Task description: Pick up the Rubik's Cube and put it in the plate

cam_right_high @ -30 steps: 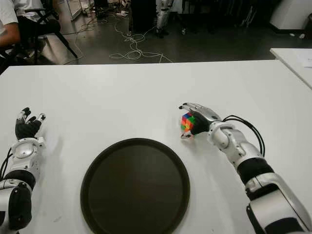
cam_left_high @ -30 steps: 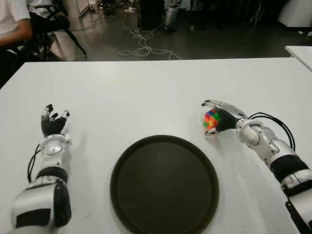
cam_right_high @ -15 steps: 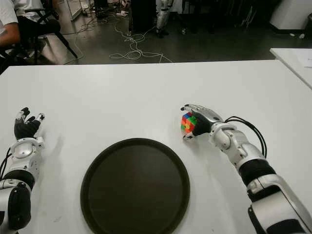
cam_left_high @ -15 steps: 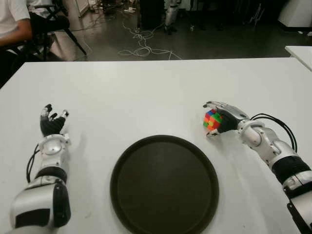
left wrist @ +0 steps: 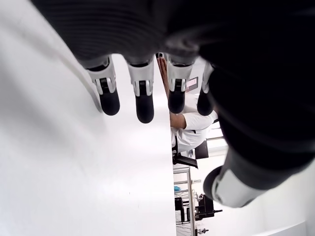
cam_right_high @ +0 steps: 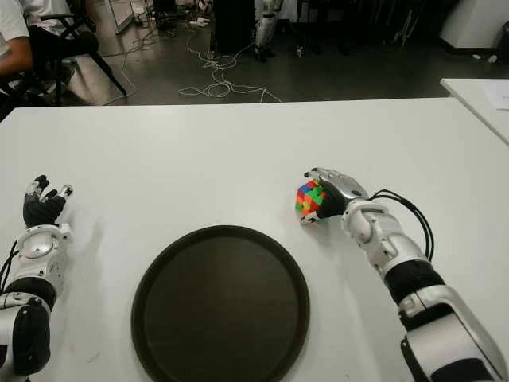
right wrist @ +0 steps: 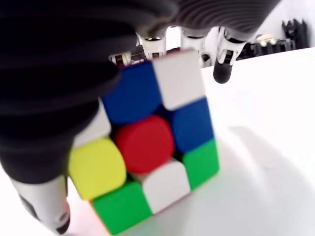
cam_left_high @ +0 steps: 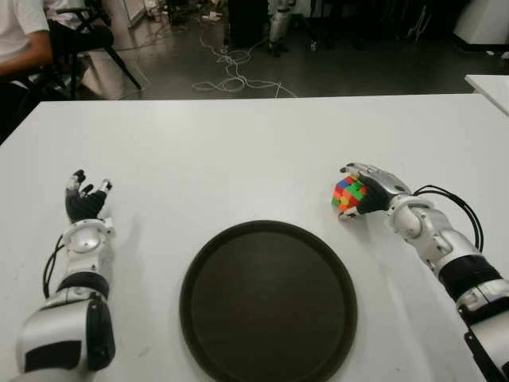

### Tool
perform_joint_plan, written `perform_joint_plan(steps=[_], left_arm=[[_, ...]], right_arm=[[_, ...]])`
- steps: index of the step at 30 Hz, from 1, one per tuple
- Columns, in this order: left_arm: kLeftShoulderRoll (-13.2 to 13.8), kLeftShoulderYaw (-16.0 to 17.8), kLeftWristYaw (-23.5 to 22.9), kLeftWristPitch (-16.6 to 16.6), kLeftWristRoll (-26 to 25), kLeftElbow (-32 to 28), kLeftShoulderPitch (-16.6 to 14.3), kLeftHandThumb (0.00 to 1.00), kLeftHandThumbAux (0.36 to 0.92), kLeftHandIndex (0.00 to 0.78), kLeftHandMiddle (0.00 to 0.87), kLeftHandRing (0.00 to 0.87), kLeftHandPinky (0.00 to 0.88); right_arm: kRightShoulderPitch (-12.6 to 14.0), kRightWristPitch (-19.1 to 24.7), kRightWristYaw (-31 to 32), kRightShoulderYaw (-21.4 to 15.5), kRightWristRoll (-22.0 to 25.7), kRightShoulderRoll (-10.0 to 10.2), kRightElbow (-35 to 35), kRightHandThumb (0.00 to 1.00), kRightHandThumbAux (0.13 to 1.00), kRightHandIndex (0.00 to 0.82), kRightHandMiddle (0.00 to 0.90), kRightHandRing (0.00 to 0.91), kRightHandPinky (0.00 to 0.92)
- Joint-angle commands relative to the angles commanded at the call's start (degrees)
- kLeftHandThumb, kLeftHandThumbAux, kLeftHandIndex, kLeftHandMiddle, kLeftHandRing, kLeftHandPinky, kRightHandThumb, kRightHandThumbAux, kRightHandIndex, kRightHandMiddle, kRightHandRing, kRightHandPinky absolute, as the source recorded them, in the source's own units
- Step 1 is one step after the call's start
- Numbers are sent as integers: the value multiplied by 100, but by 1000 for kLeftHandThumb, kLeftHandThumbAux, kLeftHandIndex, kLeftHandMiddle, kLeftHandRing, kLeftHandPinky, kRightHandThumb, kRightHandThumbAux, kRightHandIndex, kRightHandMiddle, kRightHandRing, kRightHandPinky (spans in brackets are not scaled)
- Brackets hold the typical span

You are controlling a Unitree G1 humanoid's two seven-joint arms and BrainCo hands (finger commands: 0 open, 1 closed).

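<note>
The Rubik's Cube [cam_left_high: 345,197] sits in my right hand [cam_left_high: 355,189], just right of and beyond the dark round plate [cam_left_high: 268,302], which has nothing in it. The right wrist view shows the fingers [right wrist: 224,64] curled over the cube's [right wrist: 147,147] far side and the thumb under its near corner. The cube is low over the white table [cam_left_high: 223,151]; I cannot tell whether it touches. My left hand [cam_left_high: 86,199] is idle at the left of the plate, fingers [left wrist: 142,98] relaxed and holding nothing.
A person [cam_left_high: 20,36] sits beyond the table's far left corner. Cables [cam_left_high: 231,76] lie on the dark floor behind the far edge. Another white table's corner [cam_left_high: 489,83] shows at the far right.
My right hand has shifted slightly to the right with the cube, and its fingers have closed tighter over it. The left hand has not moved.
</note>
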Motion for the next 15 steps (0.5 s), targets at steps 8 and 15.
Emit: perform_joint_plan(steps=[8, 15], left_arm=[[-1, -2, 4, 16, 6, 4, -5, 0, 736, 48, 80, 72, 76], [-4, 6, 15, 31, -2, 2, -7, 0, 732, 43, 76, 72, 74]], right_arm=[[27, 12, -433, -100, 80, 120, 101, 48, 802, 163, 222, 246, 289], [43, -141, -798, -147, 75, 173, 174, 640, 734, 399, 476, 508, 545]])
